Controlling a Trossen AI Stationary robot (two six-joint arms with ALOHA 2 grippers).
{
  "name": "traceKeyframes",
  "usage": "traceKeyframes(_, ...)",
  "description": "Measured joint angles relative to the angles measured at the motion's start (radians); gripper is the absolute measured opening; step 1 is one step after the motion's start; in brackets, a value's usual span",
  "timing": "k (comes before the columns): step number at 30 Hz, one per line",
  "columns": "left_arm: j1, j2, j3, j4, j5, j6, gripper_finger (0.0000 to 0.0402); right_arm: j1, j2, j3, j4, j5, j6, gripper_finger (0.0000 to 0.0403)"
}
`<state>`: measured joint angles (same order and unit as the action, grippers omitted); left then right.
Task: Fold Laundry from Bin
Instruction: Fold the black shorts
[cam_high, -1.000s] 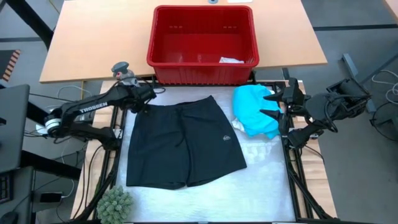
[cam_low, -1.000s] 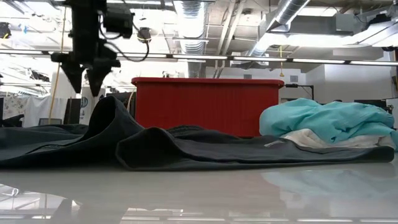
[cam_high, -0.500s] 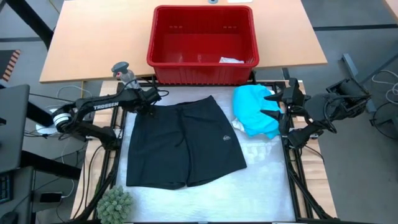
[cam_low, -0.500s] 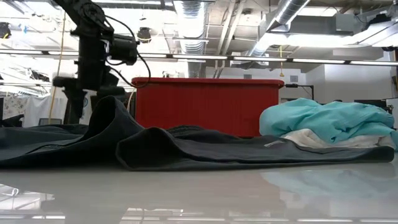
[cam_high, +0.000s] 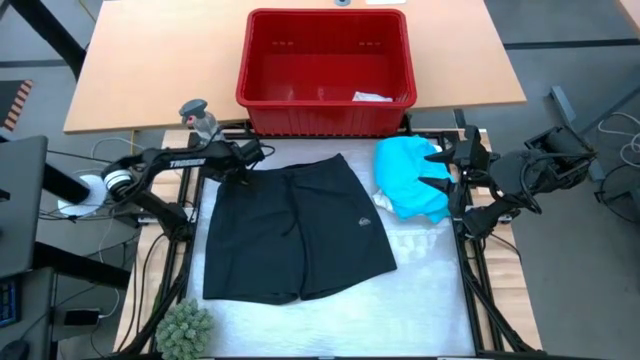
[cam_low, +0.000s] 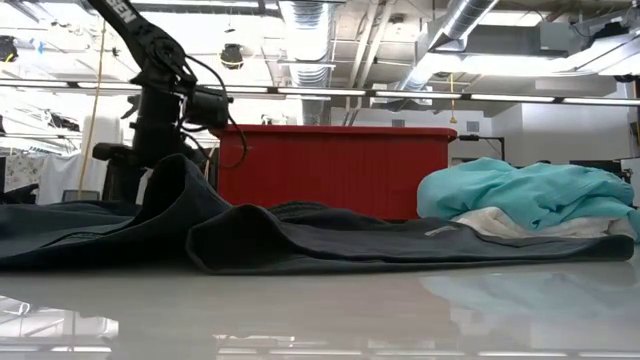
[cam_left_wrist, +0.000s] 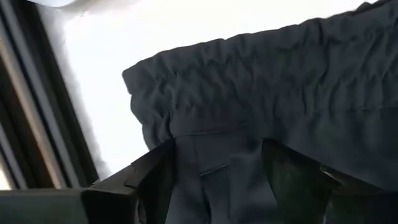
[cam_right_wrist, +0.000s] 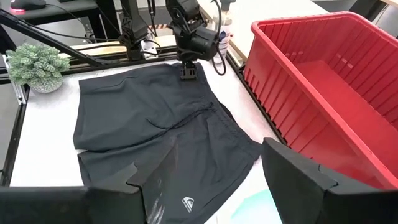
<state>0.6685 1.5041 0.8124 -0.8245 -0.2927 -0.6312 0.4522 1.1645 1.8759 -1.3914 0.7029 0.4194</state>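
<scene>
The word TROSSEN reads in white along the left arm in the high view, and a small pale logo sits on one leg of the black shorts (cam_high: 295, 232), which lie spread flat in the middle of that frame on the white table (cam_high: 330, 320). At the lower left of the frame a small green plant (cam_high: 184, 328) stands on the table's corner, a thing the right wrist view also catches at its upper left. The left gripper (cam_high: 238, 168) is down at the shorts' waistband corner, left of centre in the high view; its wrist view shows the two dark fingers (cam_left_wrist: 155, 180) spread with the gathered waistband cloth lying between them, parted and not pinching the fabric. The low view alone shows a raised fold of the shorts (cam_low: 175, 190) at frame left, right under that gripper. The right gripper (cam_high: 438, 168) hangs at the right of the high view beside the turquoise shirt (cam_high: 410, 178), jaws apart and empty. The high and low views both show white cloth (cam_low: 500, 225) tucked under the turquoise heap. Farther off, at the upper centre, the red bin (cam_high: 326, 75) stands on the wooden table with a small pale piece (cam_high: 372, 97) in its corner; a spray bottle (cam_high: 199, 116) stands left of it.
</scene>
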Motion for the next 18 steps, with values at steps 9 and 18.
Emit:
traceKeyframes(9, -0.001, 0.012, 0.0, -0.013, 0.058, 0.032, 0.0096, 0.0, 0.0, 0.0, 0.0, 0.0, 0.0, 0.0255)
traceKeyframes(18, -0.011, -0.001, 0.028, -0.049, 0.181, 0.094, 0.0004, -0.004, 0.007, 0.0, -0.001, 0.026, 0.043, 0.0255)
